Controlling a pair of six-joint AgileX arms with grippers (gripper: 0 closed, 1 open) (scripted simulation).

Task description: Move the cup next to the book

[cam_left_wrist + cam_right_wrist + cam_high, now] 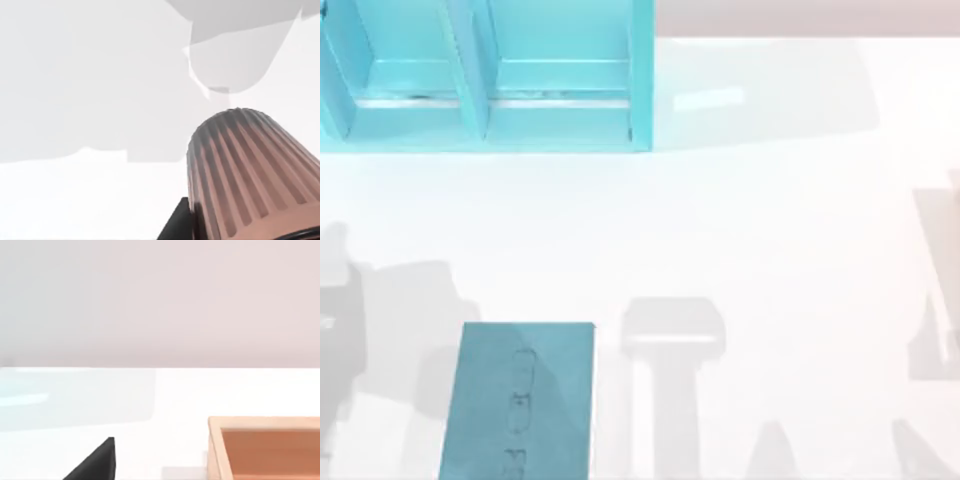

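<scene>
While the book [518, 402] lies flat at the table's [770, 250] near edge, well clear of the blue shelf unit [485, 75], space beside it stays free. Cup [250, 175]: raised clear of the table, apparently held by the left gripper, whose fingers I cannot tell apart or together; likely in carriage toward the book.

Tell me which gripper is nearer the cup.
Left. The cup looms right up against the left gripper's dark finger in the left wrist view. The right wrist view has a dark fingertip over the white table beside a wooden box, with no cup.
</scene>
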